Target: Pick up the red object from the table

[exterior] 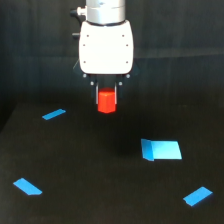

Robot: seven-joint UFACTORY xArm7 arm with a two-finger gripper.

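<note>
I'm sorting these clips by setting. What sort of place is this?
Probably a lab or test bench for robot grasping: a bare black table marked with blue strips, a blue sheet, and a white gripper holding a red object. No household furnishings show.

Dark, dim backdrop — faint vertical folds like a curtain (30, 45)

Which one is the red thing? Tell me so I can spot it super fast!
Find the big white robot arm hanging over the black table. Right under it, the gripper has the red object between its fingers, apparently lifted off the table. It is the only red, chunky thing; everything else on the table is flat and blue.
</note>
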